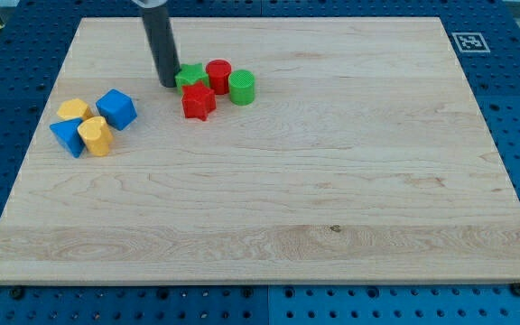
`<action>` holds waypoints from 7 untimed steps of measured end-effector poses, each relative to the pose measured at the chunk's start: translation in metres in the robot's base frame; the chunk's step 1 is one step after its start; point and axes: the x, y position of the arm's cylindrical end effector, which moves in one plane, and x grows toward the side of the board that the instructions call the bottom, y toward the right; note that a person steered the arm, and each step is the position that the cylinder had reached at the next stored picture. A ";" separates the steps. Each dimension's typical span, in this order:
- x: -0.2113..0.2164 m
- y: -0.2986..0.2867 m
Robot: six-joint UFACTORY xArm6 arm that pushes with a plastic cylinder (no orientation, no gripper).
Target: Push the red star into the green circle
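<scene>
The red star point(198, 101) lies on the wooden board near the view's top, left of centre. The green circle point(241, 87) stands just right of and above it, a small gap apart. A red circle point(218, 74) sits between them at the top, touching the green circle. A green star point(189, 78) sits just above the red star, touching it. My tip point(167, 84) rests on the board right at the green star's left side, up and left of the red star.
A cluster at the view's left holds a blue cube point(116, 108), a yellow block point(73, 110), a blue triangle point(66, 137) and a yellow heart point(96, 136). A marker tag point(467, 41) sits at the board's top right corner.
</scene>
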 end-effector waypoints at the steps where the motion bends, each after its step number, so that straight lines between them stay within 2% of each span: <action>1: 0.004 0.012; 2: 0.004 -0.022; 3: 0.023 -0.034; 4: 0.060 -0.028; 5: 0.078 -0.007; 7: 0.055 0.042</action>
